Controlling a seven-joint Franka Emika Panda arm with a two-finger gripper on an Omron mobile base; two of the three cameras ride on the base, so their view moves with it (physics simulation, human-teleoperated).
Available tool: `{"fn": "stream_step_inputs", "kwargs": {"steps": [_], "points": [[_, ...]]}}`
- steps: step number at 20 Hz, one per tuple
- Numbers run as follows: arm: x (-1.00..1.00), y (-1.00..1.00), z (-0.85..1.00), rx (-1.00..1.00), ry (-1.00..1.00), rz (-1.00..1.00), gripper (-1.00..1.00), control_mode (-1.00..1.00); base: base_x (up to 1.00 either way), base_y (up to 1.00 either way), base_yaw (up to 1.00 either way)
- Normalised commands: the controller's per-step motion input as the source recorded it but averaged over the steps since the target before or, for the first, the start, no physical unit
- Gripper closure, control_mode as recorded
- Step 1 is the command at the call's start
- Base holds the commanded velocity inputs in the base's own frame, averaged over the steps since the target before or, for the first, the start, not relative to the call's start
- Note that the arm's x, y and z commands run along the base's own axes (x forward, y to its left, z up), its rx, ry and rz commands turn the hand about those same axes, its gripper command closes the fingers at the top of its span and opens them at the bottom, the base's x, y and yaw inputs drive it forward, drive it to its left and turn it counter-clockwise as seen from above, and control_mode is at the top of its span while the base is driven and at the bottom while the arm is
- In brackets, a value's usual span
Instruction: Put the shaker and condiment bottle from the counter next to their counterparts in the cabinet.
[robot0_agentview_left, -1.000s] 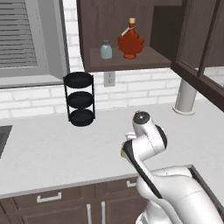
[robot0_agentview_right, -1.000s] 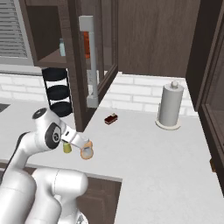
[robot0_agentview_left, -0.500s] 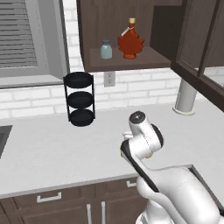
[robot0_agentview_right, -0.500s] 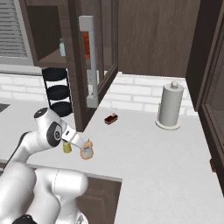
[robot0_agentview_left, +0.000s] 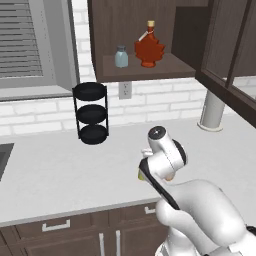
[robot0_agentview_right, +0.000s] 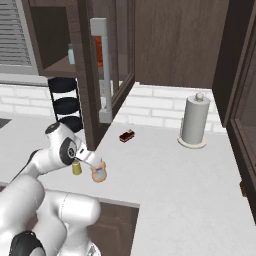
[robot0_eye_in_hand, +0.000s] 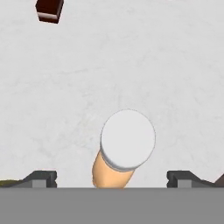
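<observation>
The condiment bottle (robot0_eye_in_hand: 127, 144), orange with a whitish cap, stands upright on the counter (robot0_eye_in_hand: 131, 65), seen from above. My gripper (robot0_eye_in_hand: 113, 179) is open, its fingertips (robot0_eye_in_hand: 41, 178) wide on either side of the bottle and clear of it. In the right base view the hand hangs over the bottle (robot0_agentview_right: 99, 174), with the yellow-green shaker (robot0_agentview_right: 76, 168) just to its left. In the cabinet (robot0_agentview_left: 150, 71) stand the counterparts: a pale blue-grey shaker (robot0_agentview_left: 121, 56) and a red maple-leaf bottle (robot0_agentview_left: 149, 46).
A small dark red-and-black object (robot0_agentview_right: 127, 136) lies farther back on the counter. A black three-tier rack (robot0_agentview_left: 91, 112) stands by the wall, a paper towel roll (robot0_agentview_right: 194, 122) to the right. The open glass cabinet door (robot0_agentview_right: 105, 70) juts out over the counter.
The arm's elbow and forearm have swung clearly, the hand has shifted only slightly over the bottle. The jaws stay wide open, and the bottle and shaker have not moved.
</observation>
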Motion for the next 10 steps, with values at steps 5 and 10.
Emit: {"fn": "stream_step_inputs", "kwargs": {"steps": [5,10], "points": [[0.0,-0.23,-0.78,0.0,-0.1,0.0,-1.0,-1.0,0.0,0.0,0.0],[0.0,-0.36,-0.97,0.01,-0.06,0.0,1.0,-1.0,0.0,0.0,0.0]]}}
